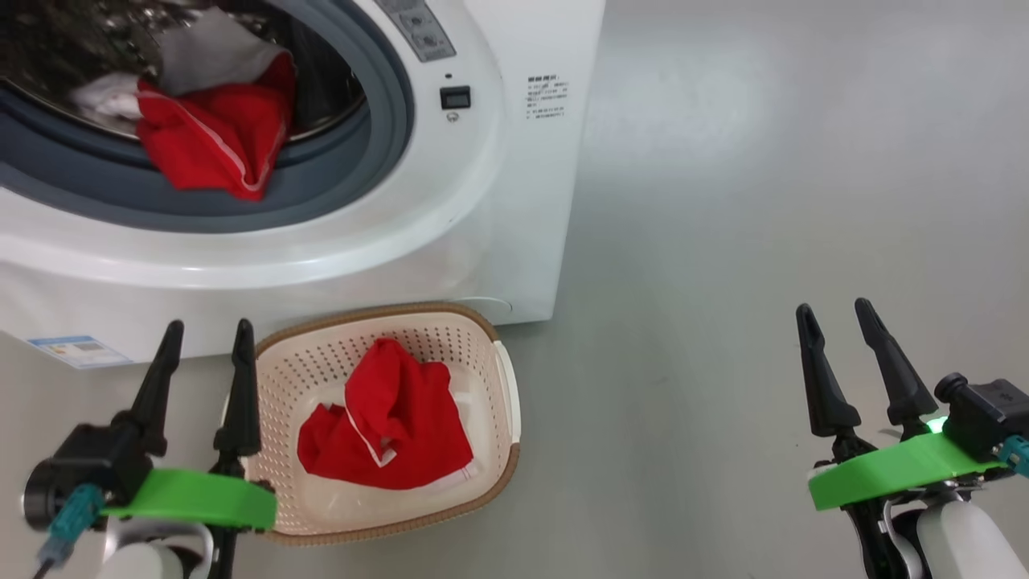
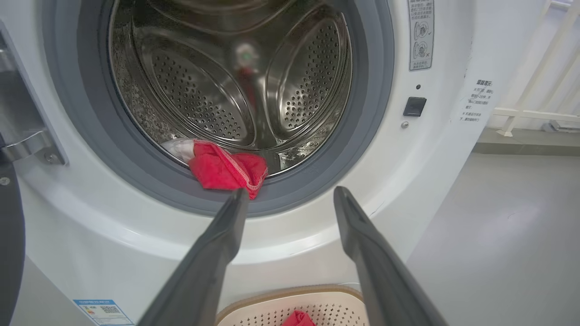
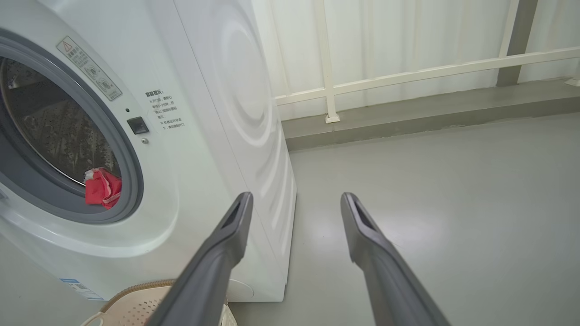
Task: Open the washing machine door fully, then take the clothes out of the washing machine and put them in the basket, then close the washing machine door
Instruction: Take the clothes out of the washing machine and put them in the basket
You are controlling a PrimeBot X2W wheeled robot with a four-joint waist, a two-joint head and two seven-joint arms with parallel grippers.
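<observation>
The washing machine (image 1: 450,201) stands open, and a red garment (image 1: 213,137) with white trim hangs over its grey rubber ring (image 1: 338,185); behind it lie grey and white fabric. The same garment (image 2: 224,170) lies at the drum's lower lip. A dark curved edge at the far left, below a steel hinge, looks like the swung-open door (image 2: 8,244). The cream basket (image 1: 502,386) sits on the floor against the machine's front and holds another red garment (image 1: 386,430). My left gripper (image 1: 207,330) is open and empty just left of the basket. My right gripper (image 1: 834,312) is open and empty over the floor, far right.
Grey floor (image 1: 723,241) stretches to the right of the machine. A white railing (image 3: 408,72) on a raised ledge (image 3: 408,113) runs along the wall behind. A blue-and-white label (image 1: 76,350) sits low on the machine's front.
</observation>
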